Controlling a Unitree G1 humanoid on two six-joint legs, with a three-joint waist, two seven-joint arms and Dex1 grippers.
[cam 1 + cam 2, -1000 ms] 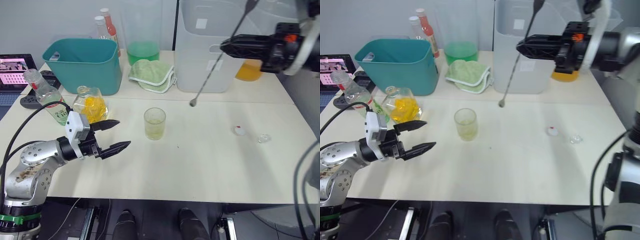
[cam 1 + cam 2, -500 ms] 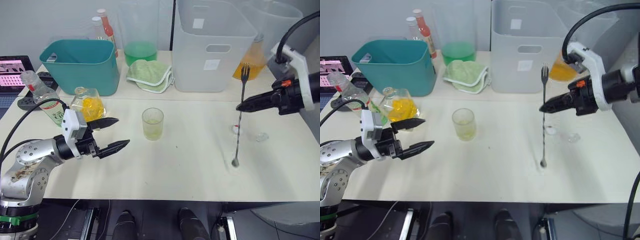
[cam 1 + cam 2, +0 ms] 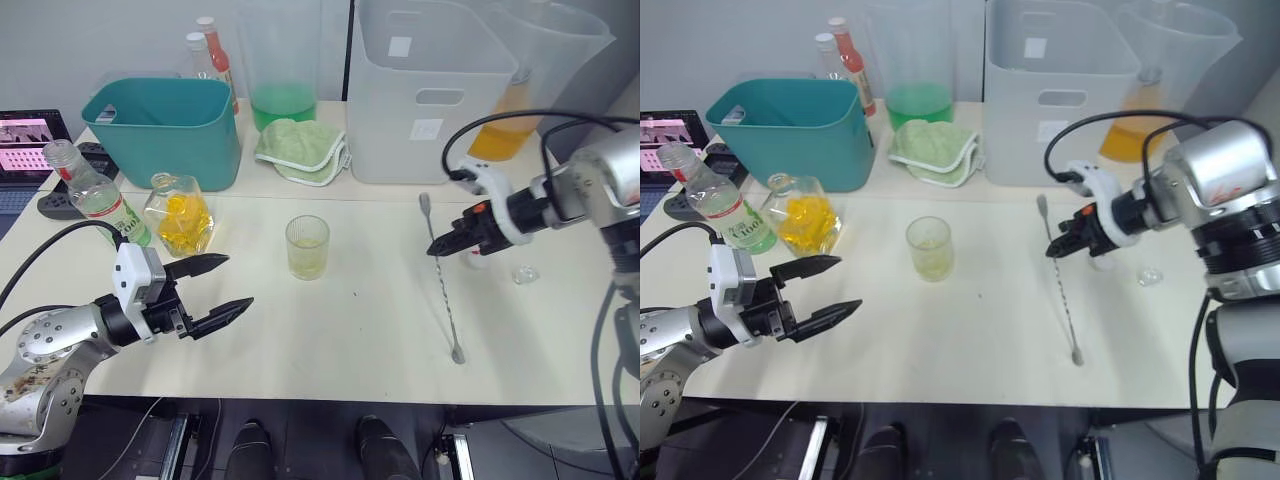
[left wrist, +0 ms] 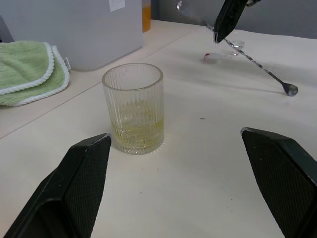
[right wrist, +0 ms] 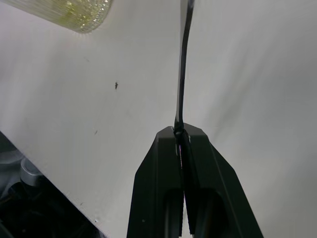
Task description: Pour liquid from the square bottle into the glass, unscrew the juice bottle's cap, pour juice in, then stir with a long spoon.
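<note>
A ribbed glass (image 3: pixel 307 247) holding a little yellowish liquid stands mid-table. To its left is the square bottle (image 3: pixel 181 213) with yellow liquid, and beside that the uncapped juice bottle (image 3: pixel 96 194), clear with a green label. My right gripper (image 3: pixel 437 250) is to the right of the glass, shut on the long spoon (image 3: pixel 447 305). The spoon slants, its bowl resting on the table near the front and its handle end raised. The right wrist view has the fingers (image 5: pixel 163 163) clamped on the spoon's stem (image 5: pixel 183 74). My left gripper (image 3: pixel 238 281) hovers open and empty, front-left of the glass (image 4: pixel 132 108).
A teal bin (image 3: pixel 165 125), a green cloth (image 3: pixel 300 150), a white bin (image 3: pixel 425 90), a jug of green liquid (image 3: pixel 285 100) and an orange-filled pitcher (image 3: pixel 505 135) line the back. A small clear stopper (image 3: pixel 525 274) lies right of my right gripper.
My right arm has come down from high at the back and moved left toward the glass. The spoon went from hanging to slanting with its bowl on the table. My left gripper stayed open.
</note>
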